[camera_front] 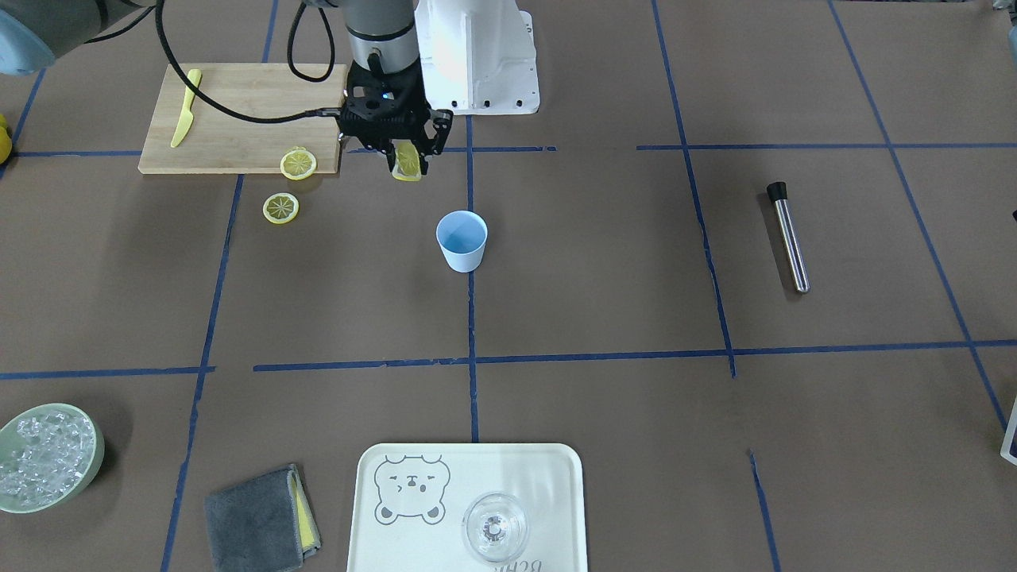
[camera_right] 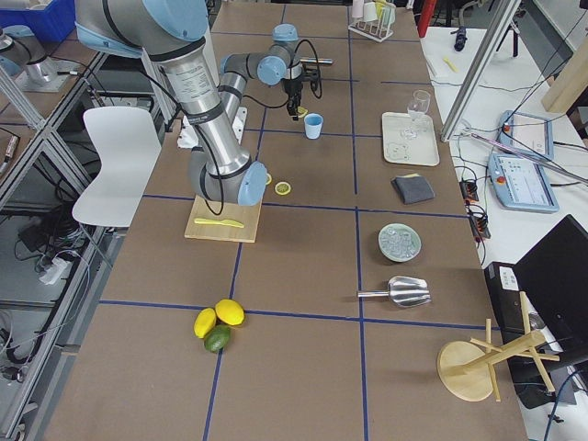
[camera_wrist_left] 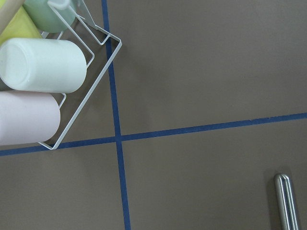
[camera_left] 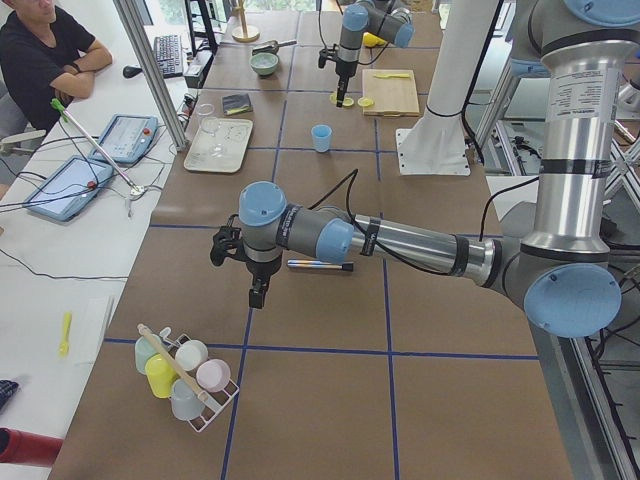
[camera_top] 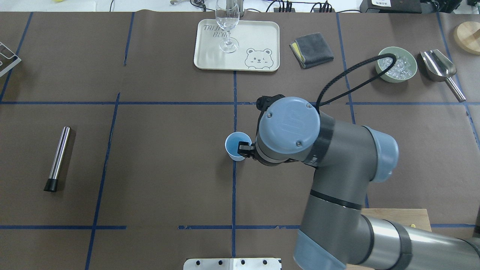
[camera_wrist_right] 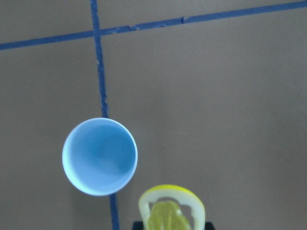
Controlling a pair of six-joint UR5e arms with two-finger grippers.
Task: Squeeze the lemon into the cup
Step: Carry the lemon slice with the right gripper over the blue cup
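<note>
A wide worktop (camera_front: pixel 604 278) covered in brown paper and crossed by blue tape lines fills the scene; an operator (camera_left: pixel 45 60) sits at a side desk beyond its far edge. On the robot's right lies a wooden board (camera_front: pixel 238 143) with a yellow knife (camera_front: pixel 185 109) on it. On the operators' side are a white bear tray (camera_front: pixel 540 477) carrying a clear glass (camera_front: pixel 494 527), a green bowl (camera_front: pixel 99 449) of ice and a folded grey cloth (camera_front: pixel 258 520). A metal tube (camera_front: pixel 790 238) lies on the robot's left. The left pincer (camera_left: pixel 258 293) hangs near it; I cannot tell how its fingers stand.

The cup (camera_front: pixel 462 241) stands upright near the middle, mouth up. Two spare slices (camera_front: pixel 298 163) lie nearby, one on the board's corner, one on the paper. The right pincer (camera_front: pixel 407 159) is clamped on the lemon (camera_front: pixel 408 161), up off the worktop between board and cup. The slice hangs on edge, rim downward, beside the cup's mouth rather than over it.
</note>
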